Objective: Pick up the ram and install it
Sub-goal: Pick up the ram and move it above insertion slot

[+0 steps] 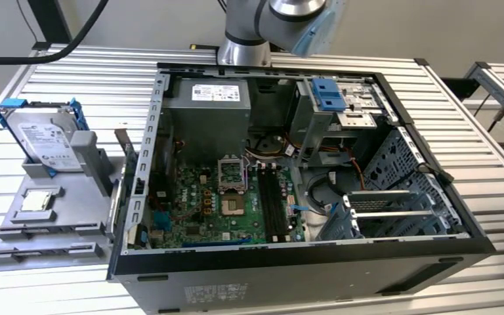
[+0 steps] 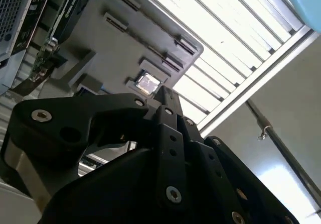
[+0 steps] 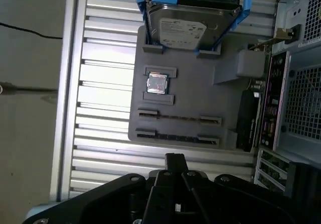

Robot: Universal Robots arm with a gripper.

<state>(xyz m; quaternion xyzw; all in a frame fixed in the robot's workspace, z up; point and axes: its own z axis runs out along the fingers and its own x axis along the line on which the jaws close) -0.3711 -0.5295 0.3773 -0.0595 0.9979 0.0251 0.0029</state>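
Ribbed aluminium desk (image 1: pixel 77 65) carries a flat grey fixture tray (image 3: pixel 200 93) just beside an open black computer case (image 1: pixel 296 262), laid on its side, probably so that the green motherboard (image 1: pixel 208 197) faces up. The ram (image 3: pixel 178 117), seemingly the thin dark strip clipped on edge in the tray, likely stands so for an easy pinch. Above the tray, the black gripper (image 3: pixel 175 159) looks closed and empty

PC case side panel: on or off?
Off. In the exterior view the case lies on its side, open at the top, with the motherboard exposed inside.
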